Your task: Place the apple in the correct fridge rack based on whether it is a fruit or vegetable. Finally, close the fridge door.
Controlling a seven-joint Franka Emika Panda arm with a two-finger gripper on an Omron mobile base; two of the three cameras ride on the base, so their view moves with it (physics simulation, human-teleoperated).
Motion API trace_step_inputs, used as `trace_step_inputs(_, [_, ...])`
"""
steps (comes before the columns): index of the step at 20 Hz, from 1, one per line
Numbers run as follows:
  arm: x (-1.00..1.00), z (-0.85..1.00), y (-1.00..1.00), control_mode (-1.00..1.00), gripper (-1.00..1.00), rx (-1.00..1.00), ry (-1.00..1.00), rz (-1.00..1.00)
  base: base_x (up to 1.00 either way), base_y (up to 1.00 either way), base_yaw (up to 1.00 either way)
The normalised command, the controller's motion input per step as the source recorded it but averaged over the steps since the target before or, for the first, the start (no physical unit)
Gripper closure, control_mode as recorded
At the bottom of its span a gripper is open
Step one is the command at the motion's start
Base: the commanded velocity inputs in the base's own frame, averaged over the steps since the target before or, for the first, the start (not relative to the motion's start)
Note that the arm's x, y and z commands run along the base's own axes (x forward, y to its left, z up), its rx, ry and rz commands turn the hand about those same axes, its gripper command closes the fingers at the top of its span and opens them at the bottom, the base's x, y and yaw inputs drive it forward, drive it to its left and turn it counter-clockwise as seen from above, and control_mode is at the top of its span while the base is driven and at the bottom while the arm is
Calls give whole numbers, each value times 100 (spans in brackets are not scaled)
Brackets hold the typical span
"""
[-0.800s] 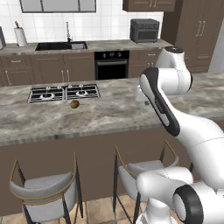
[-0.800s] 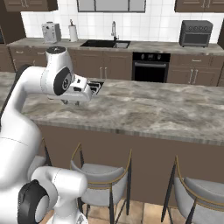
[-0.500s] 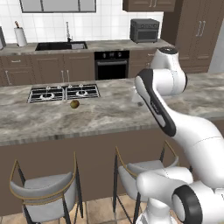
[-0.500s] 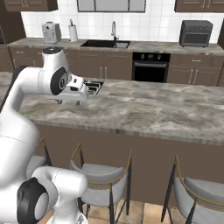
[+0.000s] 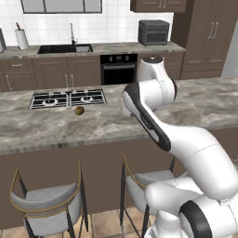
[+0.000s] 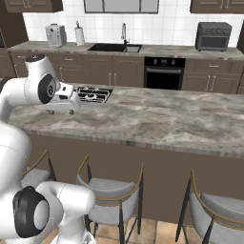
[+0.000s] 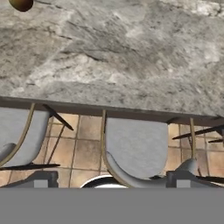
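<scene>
In the left base view, the apple (image 5: pixel 79 110) lies left of centre on the marble island counter (image 5: pixel 56 128), just in front of the cooktop (image 5: pixel 68 98) and well back from the counter's near edge. It rests free, with nothing touching it. To its right, at mid-frame, the arm (image 5: pixel 153 93) rises from the lower right and folds over the counter, with its upper joint near the frame's centre. This posture places the hand above the work surface, not at it.

In the right base view, the gripper (image 6: pixel 63 110) appears at left of frame, projecting from the wrist toward the cooktop (image 6: pixel 94 94) and held above the counter. Its fingers are short dark stubs below the white hand body. Whether they are spread or closed cannot be told at this size, and nothing is seen between them.

In the hand view, the apple (image 7: pixel 21 4) sits at the extreme upper left, cut by the frame edge. The counter's near edge crosses mid-frame, with two stool seats (image 7: pixel 131 146) and floor tiles below it. The camera therefore looks down across the counter's front edge, and the apple lies far off the gripper's axis.

Judgement: the reach is at an early stage. The hand must keep moving toward the apple before any grasp, and fridge placement and door closing remain undone.
</scene>
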Motion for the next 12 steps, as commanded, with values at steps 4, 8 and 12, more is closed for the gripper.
trace_step_inputs(4, [16, -5, 77, -100, -100, -4, 0, 0, 0, 0, 0])
trace_step_inputs(8, [23, 0, 74, -100, -100, 0, 0, 2, 0, 0, 0])
trace_step_inputs(12, [35, -2, 54, -100, -100, 0, 0, 2, 0, 0, 0])
